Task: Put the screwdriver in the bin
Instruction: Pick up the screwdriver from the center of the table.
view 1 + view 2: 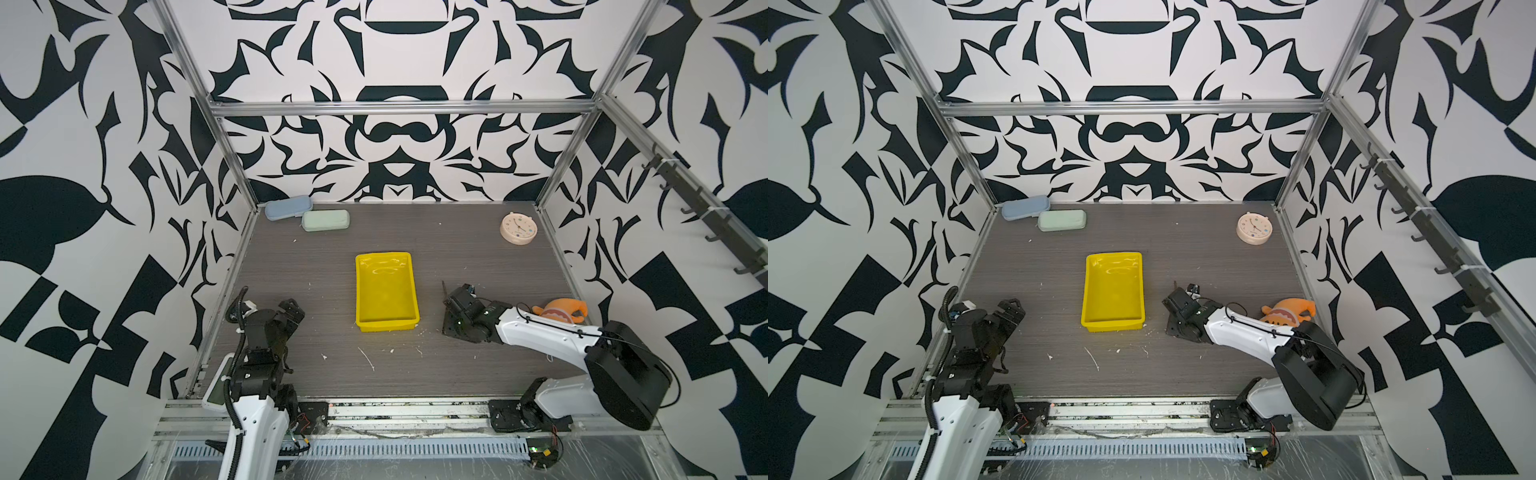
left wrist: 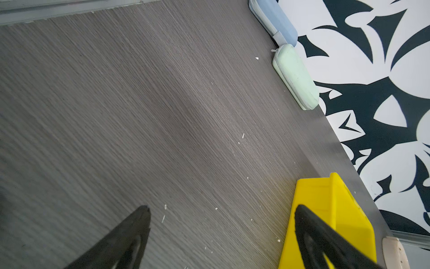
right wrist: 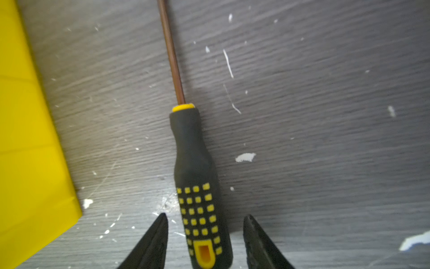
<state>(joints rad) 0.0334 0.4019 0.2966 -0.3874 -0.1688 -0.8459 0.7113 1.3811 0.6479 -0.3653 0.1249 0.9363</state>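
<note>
The screwdriver (image 3: 195,174) lies flat on the grey table, black handle dotted with yellow, thin brown shaft pointing away from my right gripper (image 3: 206,216). That gripper is down at the table and straddles the butt of the handle, with a gap showing on each side of it, so it is open. In both top views the right gripper (image 1: 451,301) sits just right of the yellow bin (image 1: 386,291), and only the shaft tip (image 1: 444,286) pokes out. The bin holds nothing. My left gripper (image 1: 291,307) hangs open left of the bin, nothing between its fingers (image 2: 139,223).
A pale blue case (image 1: 288,208) and a green case (image 1: 325,220) lie at the back left. A round clock (image 1: 518,227) lies at the back right. An orange plush toy (image 1: 561,309) sits behind the right forearm. White flecks dot the table.
</note>
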